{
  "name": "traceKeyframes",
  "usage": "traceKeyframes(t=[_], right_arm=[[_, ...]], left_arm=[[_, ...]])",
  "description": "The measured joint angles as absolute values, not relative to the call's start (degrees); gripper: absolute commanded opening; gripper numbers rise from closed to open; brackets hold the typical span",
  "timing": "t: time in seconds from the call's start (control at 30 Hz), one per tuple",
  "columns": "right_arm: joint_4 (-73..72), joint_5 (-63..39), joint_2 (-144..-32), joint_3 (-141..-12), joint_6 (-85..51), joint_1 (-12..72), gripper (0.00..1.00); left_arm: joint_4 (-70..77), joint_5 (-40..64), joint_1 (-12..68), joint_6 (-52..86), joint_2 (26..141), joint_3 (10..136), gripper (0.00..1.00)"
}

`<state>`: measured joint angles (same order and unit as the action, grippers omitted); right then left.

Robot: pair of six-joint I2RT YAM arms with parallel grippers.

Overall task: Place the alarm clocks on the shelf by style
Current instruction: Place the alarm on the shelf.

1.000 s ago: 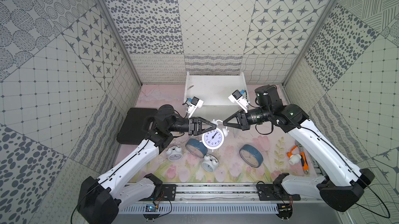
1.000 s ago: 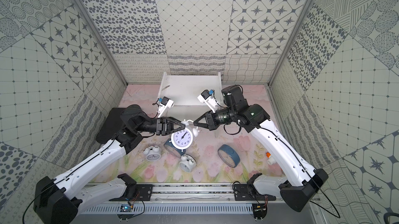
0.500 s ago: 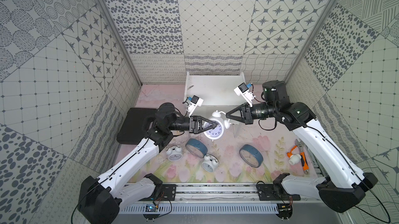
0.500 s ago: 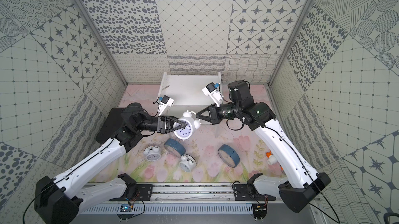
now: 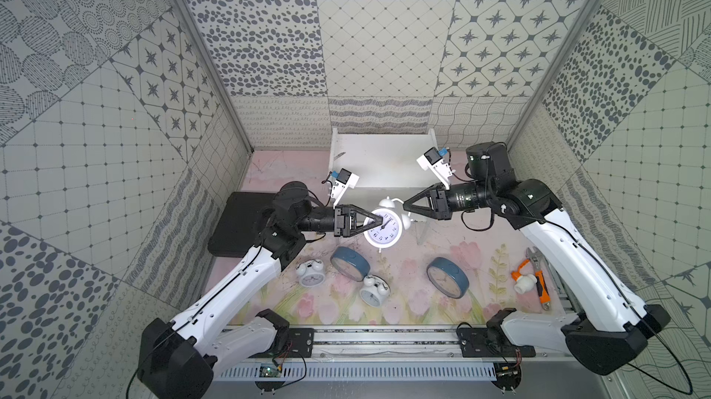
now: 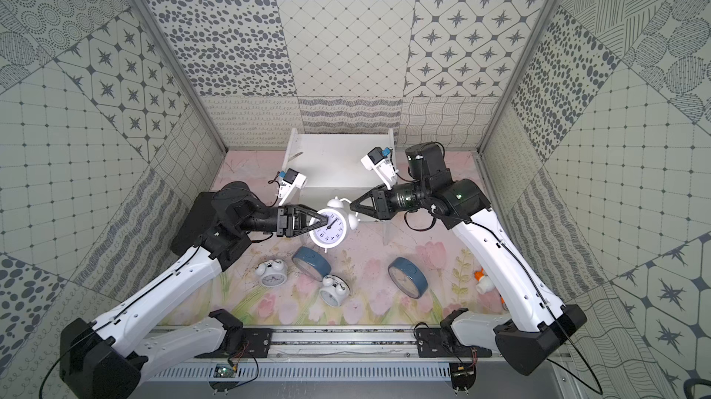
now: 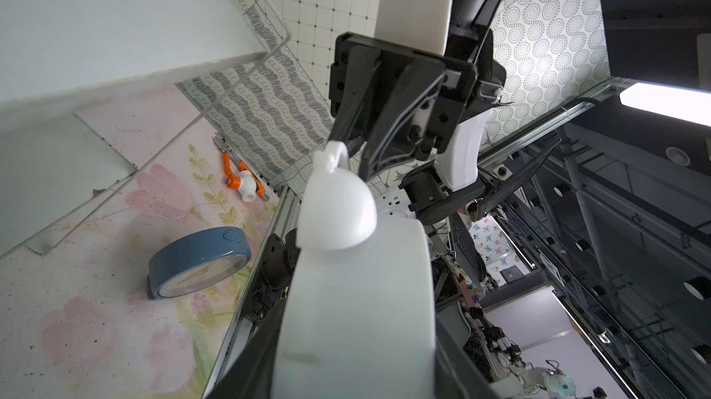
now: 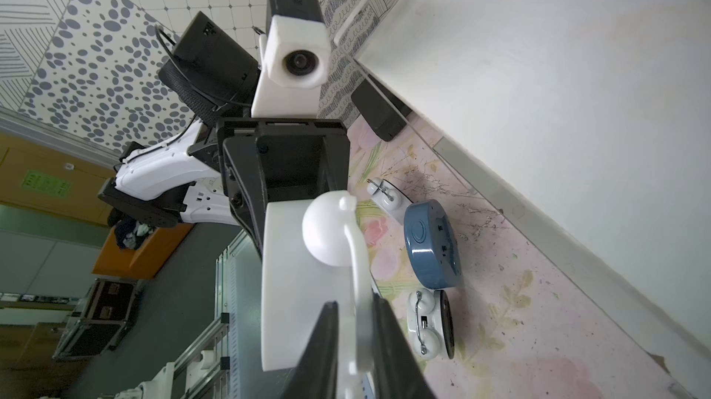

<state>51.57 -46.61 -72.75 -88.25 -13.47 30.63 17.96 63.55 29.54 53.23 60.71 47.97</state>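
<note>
One clock (image 5: 386,236) hung in the air over the middle of the table (image 5: 496,231), just in front of the shelf (image 5: 381,162) at 12 o'clock. Your left tool (image 5: 376,220) was clamped on it: in both top views the fingers crossed the dial, and your left wrist view showed a dark finger (image 7: 257,366) on either side of the white case. The dial faced up and the bells pointed to 1 o'clock. Your right tool (image 5: 404,205) pointed in from 2 o'clock at those bells. In the right wrist view its fingers (image 8: 327,347) stood either side of the thin handle, but whether they pinched it could not be told.

Four clocks lay on the table. You had a second clock (image 5: 311,273), white and dial up, at 8 o'clock, with a blue clock (image 5: 350,263) tilted on its rim beside it, nearer the middle. A third clock (image 5: 374,291), also white, sat at 7 o'clock, just beside that blue one. The other blue clock (image 5: 448,277) was tilted at 5 o'clock, apart from the rest. A black case (image 5: 238,224) lay at 9 o'clock; a wrench (image 5: 540,287) and a valve (image 5: 524,282) lay together at 4 o'clock by the edge.
</note>
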Motion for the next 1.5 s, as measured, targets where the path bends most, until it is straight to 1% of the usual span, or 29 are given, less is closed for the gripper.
traceKeyframes(t=[0.07, 0.1, 0.17, 0.27, 0.37, 0.47, 0.7, 0.83, 1.1, 1.3, 1.5], right_arm=[[50.57, -45.82, -72.64, -88.14, -14.04, 30.68, 0.58], [49.87, -45.23, -72.53, -88.07, -14.35, 30.68, 0.7], [47.94, -42.63, -71.7, -87.48, -15.44, 30.68, 0.78], [42.59, -36.88, -67.55, -83.59, -19.57, 30.68, 0.99], [36.23, -33.67, -61.73, -77.76, -23.55, 30.68, 0.99], [30.15, -33.82, -57.41, -73.78, -28.29, 30.68, 0.99], [19.55, -41.19, -58.78, -71.13, -37.06, 30.79, 0.98], [19.03, -42.57, -58.85, -69.08, -39.2, 30.94, 0.96], [19.77, -41.65, -58.87, -68.25, -39.79, 31.42, 0.91], [21.19, -41.21, -61.32, -69.82, -38.89, 33.08, 0.89], [23.64, -40.58, -64.75, -75.05, -37.12, 33.8, 0.85]], left_arm=[[19.09, 62.72, 29.52, 54.33, 60.75, 47.0, 0.36], [19.55, 62.17, 29.52, 55.02, 60.75, 46.54, 0.35], [20.91, 60.8, 29.47, 55.96, 60.82, 45.45, 0.35], [24.21, 57.84, 29.45, 58.57, 61.04, 43.62, 0.33], [28.21, 54.26, 29.45, 61.1, 61.43, 41.98, 0.3], [32.84, 51.31, 29.47, 63.51, 62.48, 41.21, 0.26], [44.58, 47.0, 29.52, 70.11, 66.32, 41.25, 0.25], [50.43, 45.36, 29.56, 73.56, 67.92, 41.63, 0.25], [58.89, 41.45, 29.76, 78.19, 68.51, 42.74, 0.25], [61.06, 40.18, 30.3, 79.5, 67.81, 42.74, 0.25], [61.54, 39.92, 30.76, 80.18, 67.46, 43.35, 0.24]])
